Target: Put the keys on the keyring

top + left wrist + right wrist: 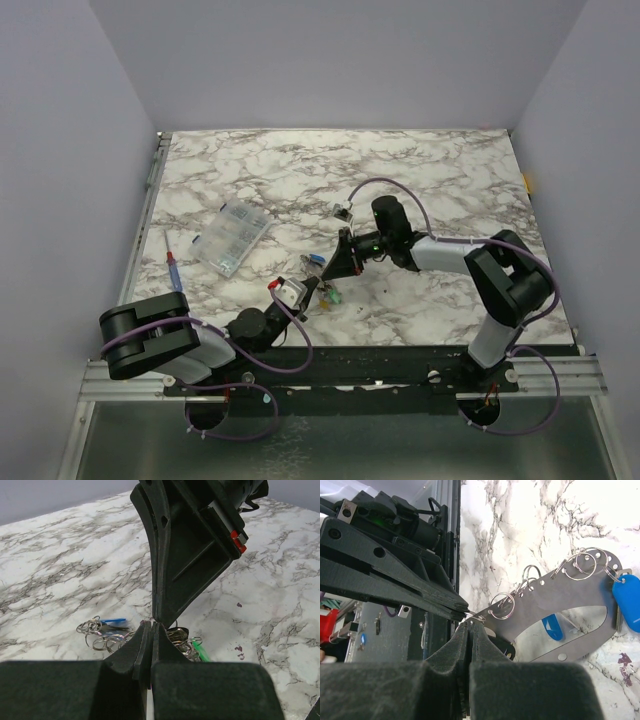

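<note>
The keyring [560,592] is a pale grey flat oval loop with holes along its rim, carrying several small split rings [580,565]. Blue-headed keys [627,602] hang on it. My right gripper [470,626] is shut on the keyring's near end. My left gripper [465,611] comes in from the left, shut on a thin split ring at that same end. In the left wrist view the left gripper [151,626] meets the right fingers [190,555] tip to tip, with rings [100,632], a blue key [116,621] and a green key [201,650] on the keyring. From above both grippers [322,280] meet at front centre.
A clear plastic compartment box [232,238] lies to the left. A red and blue pen-like tool [174,270] lies near the left edge. A small dark object [344,211] sits behind the right gripper. A dark fob [505,647] hangs under the keyring.
</note>
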`<state>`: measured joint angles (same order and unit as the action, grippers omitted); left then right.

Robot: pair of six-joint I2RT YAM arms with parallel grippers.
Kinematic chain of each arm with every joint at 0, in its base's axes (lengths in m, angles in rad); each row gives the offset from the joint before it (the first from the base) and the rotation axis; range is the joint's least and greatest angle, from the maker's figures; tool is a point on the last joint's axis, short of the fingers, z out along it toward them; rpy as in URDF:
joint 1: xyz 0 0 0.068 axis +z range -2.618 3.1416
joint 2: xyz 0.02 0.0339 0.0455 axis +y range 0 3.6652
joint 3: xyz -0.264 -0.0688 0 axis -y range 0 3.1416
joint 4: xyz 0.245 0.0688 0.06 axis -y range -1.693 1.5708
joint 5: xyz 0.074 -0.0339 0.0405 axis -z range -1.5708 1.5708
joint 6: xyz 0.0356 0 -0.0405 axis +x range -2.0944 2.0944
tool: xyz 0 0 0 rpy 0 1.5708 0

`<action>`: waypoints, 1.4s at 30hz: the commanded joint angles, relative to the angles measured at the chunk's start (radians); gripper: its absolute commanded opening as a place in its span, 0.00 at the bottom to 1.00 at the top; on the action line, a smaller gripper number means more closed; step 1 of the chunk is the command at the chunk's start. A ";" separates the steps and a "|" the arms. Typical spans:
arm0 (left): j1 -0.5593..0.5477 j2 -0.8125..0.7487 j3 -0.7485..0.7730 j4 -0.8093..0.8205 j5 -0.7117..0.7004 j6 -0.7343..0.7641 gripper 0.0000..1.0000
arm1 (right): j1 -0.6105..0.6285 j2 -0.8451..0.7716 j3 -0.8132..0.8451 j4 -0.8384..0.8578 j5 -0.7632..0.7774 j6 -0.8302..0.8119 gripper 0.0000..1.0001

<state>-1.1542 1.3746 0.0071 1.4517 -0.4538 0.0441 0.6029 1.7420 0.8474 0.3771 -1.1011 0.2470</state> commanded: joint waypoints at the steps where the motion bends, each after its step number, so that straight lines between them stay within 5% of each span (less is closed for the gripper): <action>1: -0.006 0.009 -0.041 0.081 0.010 -0.017 0.00 | 0.006 0.033 0.033 0.046 -0.035 0.018 0.01; 42: -0.007 0.020 -0.044 0.104 0.020 -0.015 0.00 | 0.004 0.080 0.066 -0.019 -0.018 -0.004 0.01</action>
<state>-1.1542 1.3846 0.0071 1.4586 -0.4534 0.0444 0.6029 1.7939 0.8864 0.3820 -1.1133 0.2615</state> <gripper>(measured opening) 0.018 0.017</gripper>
